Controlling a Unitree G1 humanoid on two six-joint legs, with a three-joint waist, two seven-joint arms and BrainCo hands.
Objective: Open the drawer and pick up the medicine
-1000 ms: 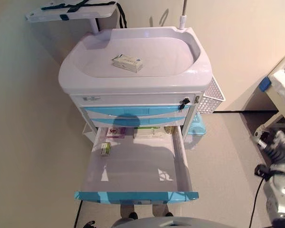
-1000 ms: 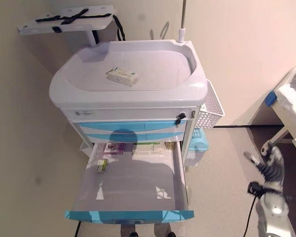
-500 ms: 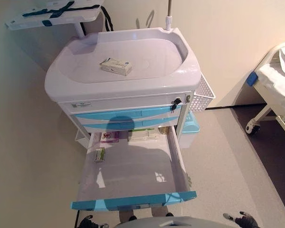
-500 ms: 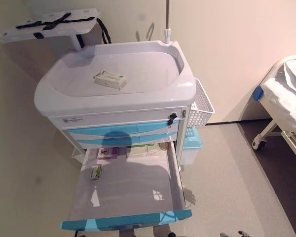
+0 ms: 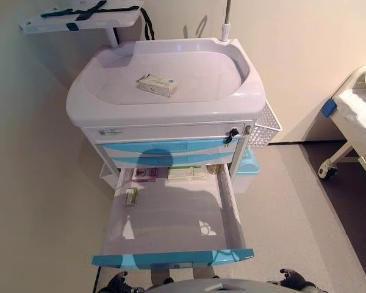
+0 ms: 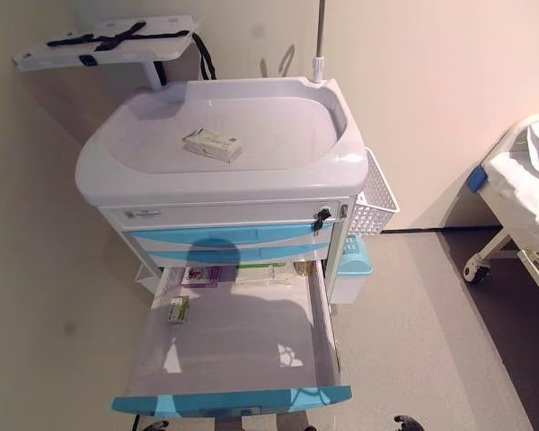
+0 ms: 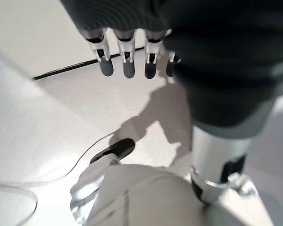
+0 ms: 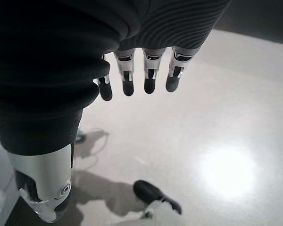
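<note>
Drawer (image 5: 171,256) open, small medicine box (image 5: 131,196) lying inside.

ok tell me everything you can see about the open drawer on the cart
The drawer is the lowest one on the cart, pulled far out toward the robot. It looks like white plastic with a light blue front panel. Its flat floor is mostly bare. A small green-and-white box lies near its left wall, and a pink-marked packet, a flat white pack and a small round thing sit at the back, partly under the cart. Neither hand touches it.
</note>
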